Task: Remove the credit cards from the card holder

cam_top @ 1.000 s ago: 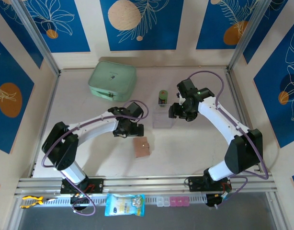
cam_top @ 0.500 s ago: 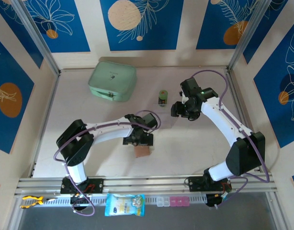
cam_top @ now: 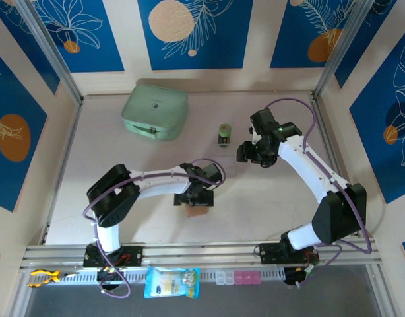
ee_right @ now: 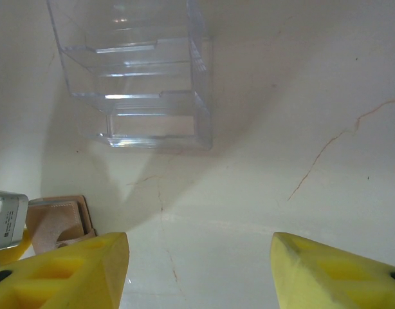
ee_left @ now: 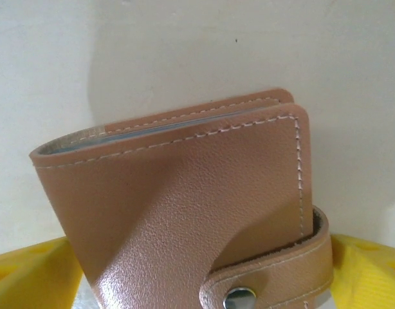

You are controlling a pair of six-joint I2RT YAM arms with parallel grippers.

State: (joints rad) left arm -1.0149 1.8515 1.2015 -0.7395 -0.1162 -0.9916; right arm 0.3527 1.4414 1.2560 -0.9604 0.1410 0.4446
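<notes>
Two grippers are at work, and the step in hand is the first one: getting hold of the card holder (cam_top: 197,212), which is snapped shut. It lies flat on the table, near the clear plastic box (cam_top: 223,166), on the box's near side and a little to its left.

The left gripper (cam_top: 195,197) is down on that same near side of the box, right at the holder. In the left wrist view its yellow pads (ee_left: 30,277) stand wide apart with the holder (ee_left: 184,212) between them. The side tab (ee_left: 275,270), with its metal snap (ee_left: 239,298), reaches toward the right-hand pad. I cannot tell whether the pads are pressing the leather or only flanking it.

The right gripper (cam_top: 246,153) hangs just beside the box, on its right. Its jaws are parted with nothing between them. From its wrist the box (ee_right: 139,84) is ahead and to the left, and at the lower left a corner of the holder (ee_right: 56,222) shows.

The credit cards, I judge, are inside the closed holder, so none of the task is done yet.

The next move calls for a firm pinch across the holder by the left gripper. The right one must then come round the box to pop the snap and spread the covers.
</notes>
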